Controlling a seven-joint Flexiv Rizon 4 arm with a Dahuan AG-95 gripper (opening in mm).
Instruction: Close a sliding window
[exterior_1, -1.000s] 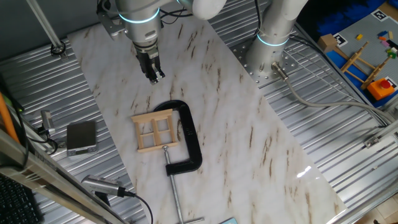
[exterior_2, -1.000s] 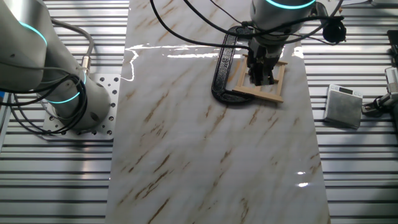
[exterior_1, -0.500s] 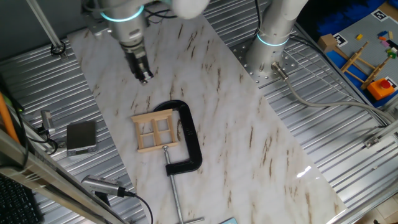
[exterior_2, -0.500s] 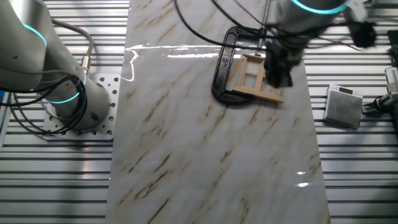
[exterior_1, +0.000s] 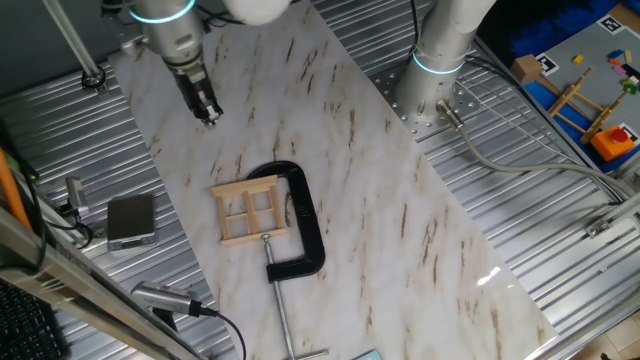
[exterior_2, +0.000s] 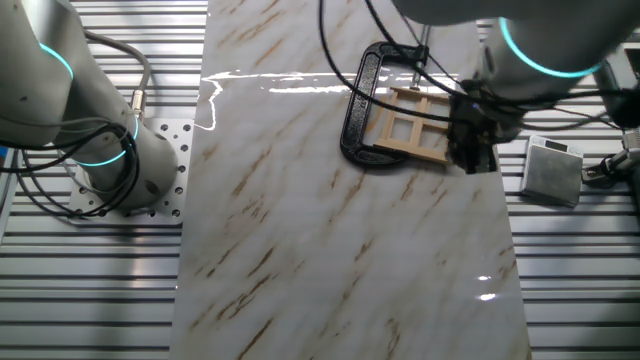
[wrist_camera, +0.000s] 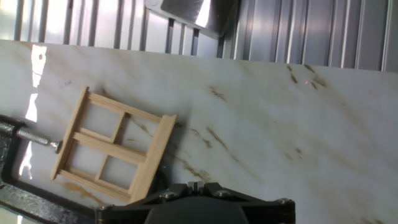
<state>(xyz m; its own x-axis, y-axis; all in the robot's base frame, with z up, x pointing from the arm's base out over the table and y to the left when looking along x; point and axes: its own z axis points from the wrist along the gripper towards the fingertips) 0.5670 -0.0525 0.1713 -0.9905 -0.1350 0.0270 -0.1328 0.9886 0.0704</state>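
Note:
The sliding window (exterior_1: 250, 210) is a small light-wood frame with four panes lying flat on the marble board, held in a black C-clamp (exterior_1: 303, 228). It also shows in the other fixed view (exterior_2: 410, 127) and at the left of the hand view (wrist_camera: 112, 146). My gripper (exterior_1: 208, 113) hangs above the board, just beyond the window's far side, fingers together and holding nothing. In the other fixed view the gripper (exterior_2: 470, 158) is just right of the window's corner. In the hand view only its fingertips (wrist_camera: 194, 185) show, pressed together.
A grey metal box (exterior_1: 131, 220) sits on the ribbed table left of the board; it also shows in the other fixed view (exterior_2: 552, 170). A second arm's base (exterior_1: 437, 80) stands at the back right. Coloured toys with a ladder-like frame (exterior_1: 585, 100) lie far right.
My gripper has moved away from above the window, sideways toward the board's edge near the grey box. The window and clamp have not moved.

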